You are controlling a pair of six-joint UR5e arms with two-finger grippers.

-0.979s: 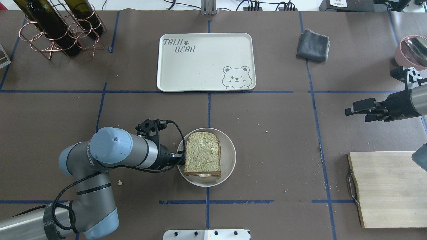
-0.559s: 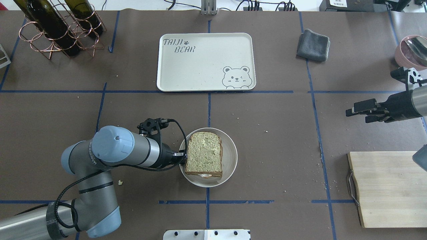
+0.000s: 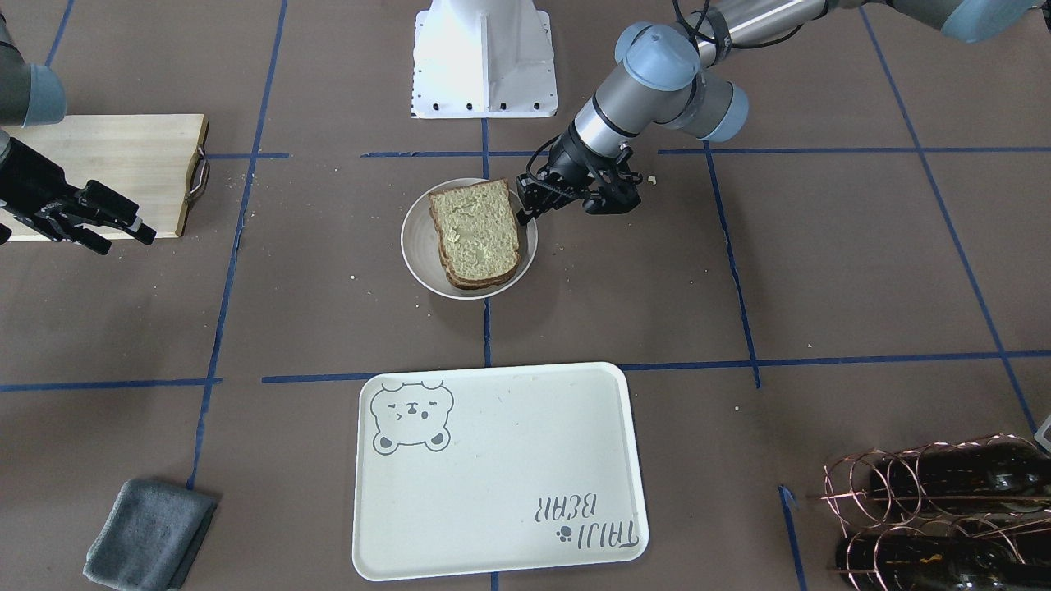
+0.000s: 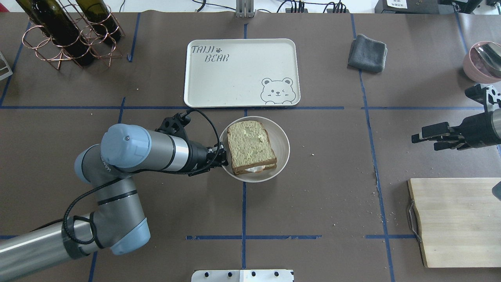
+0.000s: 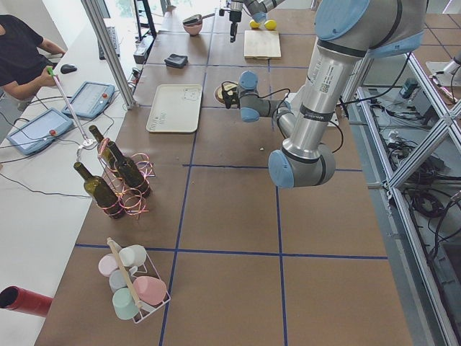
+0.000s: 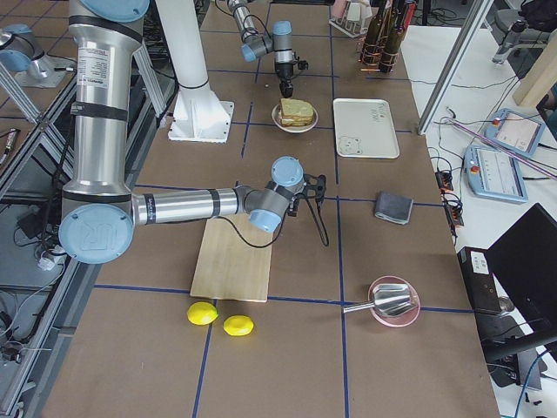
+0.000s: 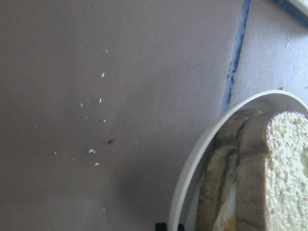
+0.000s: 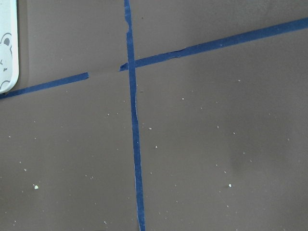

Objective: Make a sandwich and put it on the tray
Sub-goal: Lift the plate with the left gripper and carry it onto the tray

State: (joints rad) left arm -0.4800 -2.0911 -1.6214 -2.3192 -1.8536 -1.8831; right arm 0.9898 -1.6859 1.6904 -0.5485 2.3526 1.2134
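Observation:
The sandwich (image 4: 250,144), two brown-crusted bread slices with white egg showing at the near edge, lies on a round grey-white plate (image 4: 283,145) just in front of the white bear tray (image 4: 235,78). My left gripper (image 4: 223,155) is shut on the plate's left rim. It also shows in the front view (image 3: 525,205), beside the plate (image 3: 415,246) and sandwich (image 3: 476,230); the tray (image 3: 493,476) is bare. The left wrist view shows the rim (image 7: 192,178) and the sandwich (image 7: 284,168) close up. My right gripper (image 4: 424,141) is open and empty at the far right.
A grey cloth (image 4: 368,53) lies right of the tray. A copper rack with wine bottles (image 4: 70,31) stands at the back left. A pale wooden board (image 4: 458,221) lies at the front right, and a pink bowl with a metal scoop (image 4: 483,60) at the right edge.
My left arm has moved the plate with the sandwich away from the robot and a little right, up to the tray's near edge. The right gripper has drifted slightly right.

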